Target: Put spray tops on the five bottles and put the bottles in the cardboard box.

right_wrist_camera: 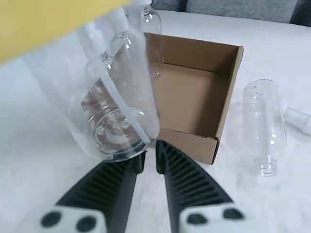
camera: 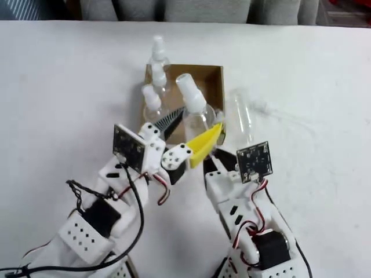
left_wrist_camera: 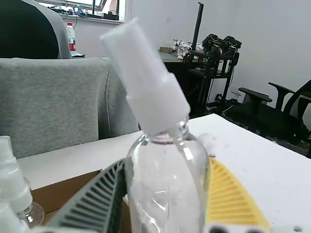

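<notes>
My left gripper [camera: 197,123] is shut on a clear bottle [camera: 196,113] with a white spray top [left_wrist_camera: 146,82], holding it tilted over the front edge of the cardboard box [camera: 213,78]. Three capped bottles [camera: 155,75] stand along the box's left side. An uncapped bottle [camera: 240,116] lies on the table to the right of the box, with a loose spray top [right_wrist_camera: 299,119] beside it. My right gripper [right_wrist_camera: 150,155] sits in front of the box, shut on nothing, its black fingertips [right_wrist_camera: 167,158] just under the held bottle's base [right_wrist_camera: 116,136].
The white table [camera: 69,87] stretches bare to the left of the box. Both arms crowd the space in front of the box. Grey chair backs [left_wrist_camera: 53,97] stand behind the table's far edge.
</notes>
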